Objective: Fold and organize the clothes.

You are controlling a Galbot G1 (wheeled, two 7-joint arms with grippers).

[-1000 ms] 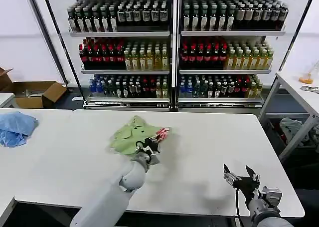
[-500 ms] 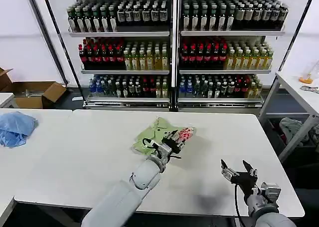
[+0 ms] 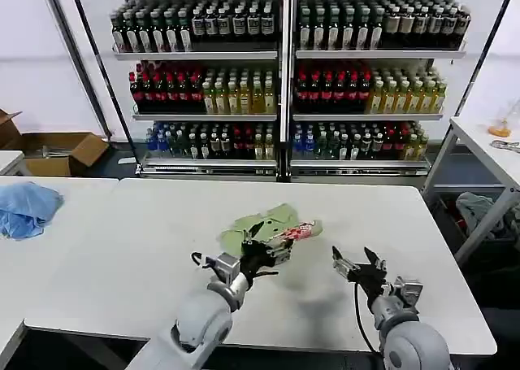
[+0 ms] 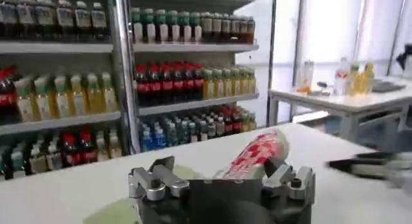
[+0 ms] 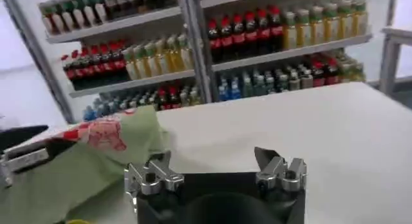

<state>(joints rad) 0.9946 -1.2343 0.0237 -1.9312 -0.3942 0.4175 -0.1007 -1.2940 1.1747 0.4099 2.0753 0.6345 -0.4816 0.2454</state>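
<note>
The green T-shirt (image 3: 264,226) lies bunched up near the middle of the white table (image 3: 122,248), its red and white print (image 3: 296,231) turned up at the edge nearest the right arm. The left claw (image 3: 262,251) sits at the near edge of the shirt and grips the fabric, with the printed part rising just past its fingers in the left wrist view (image 4: 257,156). The right claw (image 3: 357,266) hovers over bare table just beside the shirt, its fingers spread apart and holding nothing; from the right wrist view the shirt (image 5: 77,161) lies close by on its left. A crumpled blue cloth (image 3: 24,207) rests on a neighbouring table well to the left. Shelves of bottles (image 3: 284,85) stand behind.
</note>
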